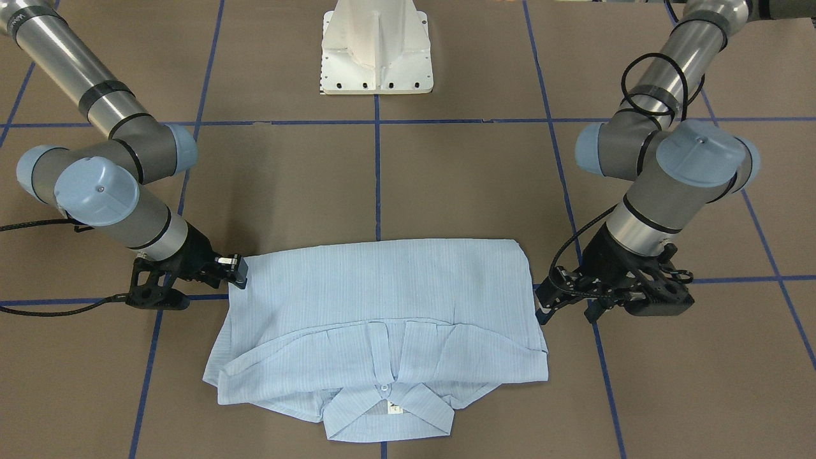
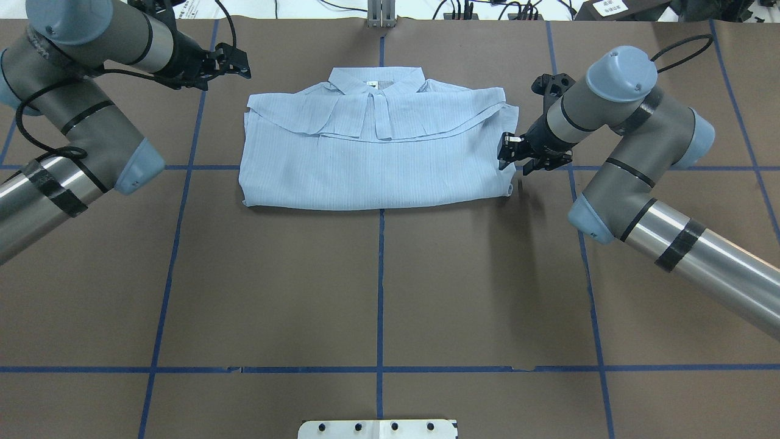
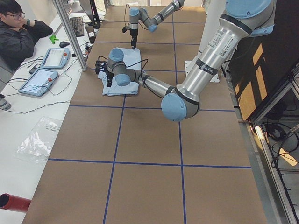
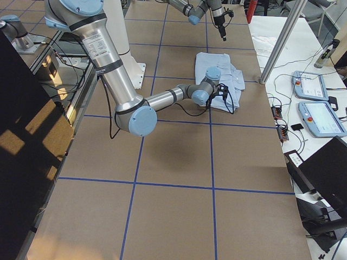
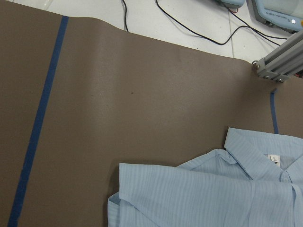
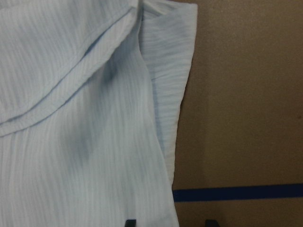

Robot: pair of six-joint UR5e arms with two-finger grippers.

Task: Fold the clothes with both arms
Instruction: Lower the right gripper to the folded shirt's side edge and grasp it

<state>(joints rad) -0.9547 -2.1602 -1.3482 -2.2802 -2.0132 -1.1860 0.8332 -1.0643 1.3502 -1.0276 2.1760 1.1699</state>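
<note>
The shirt (image 2: 378,152) lies folded into a broad rectangle on the far half of the table (image 2: 378,292), astride the centre tape line (image 2: 380,274). Its collar (image 2: 376,79) is turned away from the robot, and its long axis runs crosswise, from one arm's side to the other.

The right hand (image 2: 506,153) is low at the shirt's right short edge. In its wrist view the fingertips (image 6: 130,223) stand apart, one over cloth and one over bare table, so it is open about that edge and holds nothing.

The left hand (image 2: 239,62) sits off the far left corner, apart from the cloth. Its fingers look spread and empty, and the shirt lies inward from it and toward the robot.

The right hand is the nearer. I judge the left must come in to the left short edge before both ends can be gripped.
</note>
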